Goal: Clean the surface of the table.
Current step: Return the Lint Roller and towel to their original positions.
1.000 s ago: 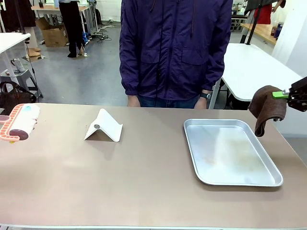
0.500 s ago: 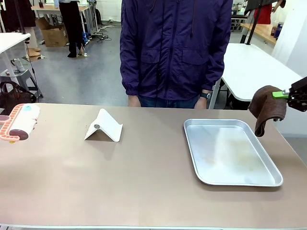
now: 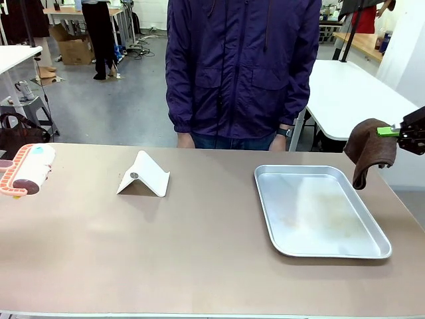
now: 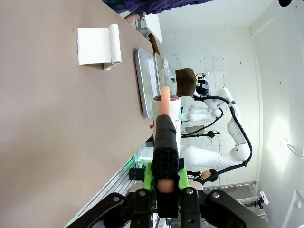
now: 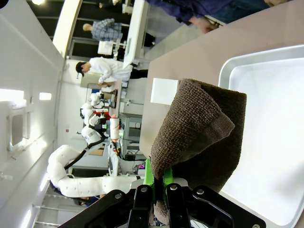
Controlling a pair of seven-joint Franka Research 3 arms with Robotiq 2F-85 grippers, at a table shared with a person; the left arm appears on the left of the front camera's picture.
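Right in front of us, at 6 o'clock, the brownish-tan table (image 3: 192, 266) spreads wide and bare, its pale edge running along the bottom. Moving out to 3 o'clock, we come to the shiny metal tray (image 3: 265, 199), lying flat on the tabletop with nothing in it (only a faint smear on its floor).

Out at about 10 o'clock on the table, a folded white stand (image 3: 143, 175) sits like a little tent, well apart from the tray. At 9 o'clock, over the table's left edge, we find the roller (image 3: 26, 171), a white roll in an orange-pink frame. The left wrist view tells us who has it: the left gripper (image 4: 165, 176) is clamped tight on the roller's black handle, green pads pressed to either side. The roll is held clear of the surface.

Over at 2 o'clock, just off the right edge, the right gripper (image 3: 390, 131) pinches a brown cloth (image 3: 368, 149), which droops beside the tray's far corner, clear of the tabletop. In its own wrist view the jaws are squeezed narrow on a fold of the fabric.

At 12 o'clock, a person (image 3: 239, 66) in a purple jacket stands at the far side, arms down.
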